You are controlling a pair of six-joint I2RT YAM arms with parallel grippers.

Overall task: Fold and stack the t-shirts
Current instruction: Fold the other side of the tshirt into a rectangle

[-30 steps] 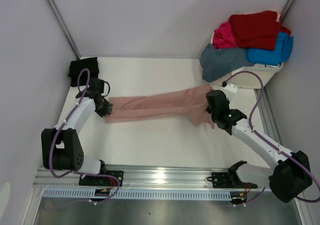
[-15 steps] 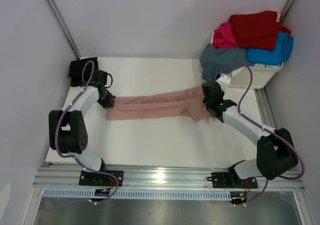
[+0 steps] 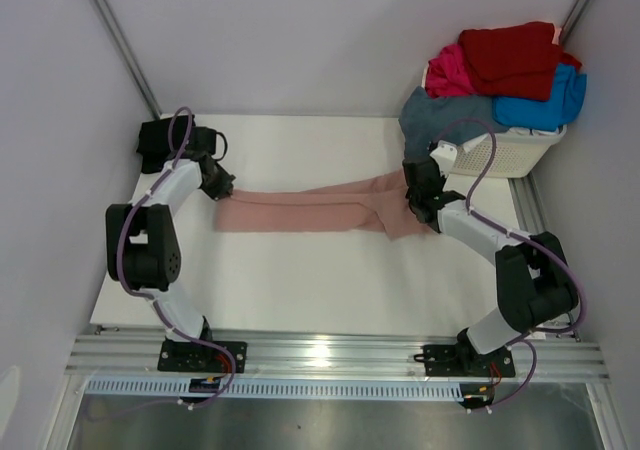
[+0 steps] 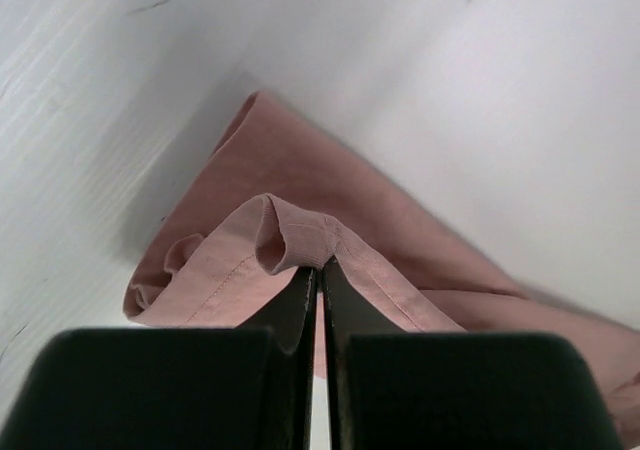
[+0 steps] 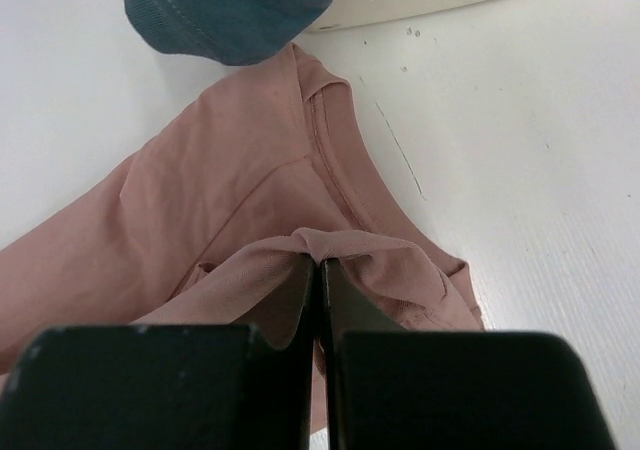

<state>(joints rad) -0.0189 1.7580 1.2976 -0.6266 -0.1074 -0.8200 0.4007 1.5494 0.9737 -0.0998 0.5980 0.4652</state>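
Both arms (image 3: pixel 172 185) (image 3: pixel 472 232) stretch forward, left pincer (image 4: pixel 321 263) and right pincer (image 5: pixel 320 261) clamping ends of the pink t-shirt (image 3: pixel 300 212).

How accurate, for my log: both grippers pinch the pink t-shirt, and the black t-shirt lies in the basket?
Wrong once: top view shows the black t-shirt on the table's far-left corner, not in the basket. The left gripper and right gripper pinch the pink t-shirt.

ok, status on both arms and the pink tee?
Both shut: left pincer and right pincer each pinch an end of the dusty-pink cotton t-shirt. Shirt stretched between them. Slate-blue cotton t-shirt hangs from white slatted plastic basket, close by right end.
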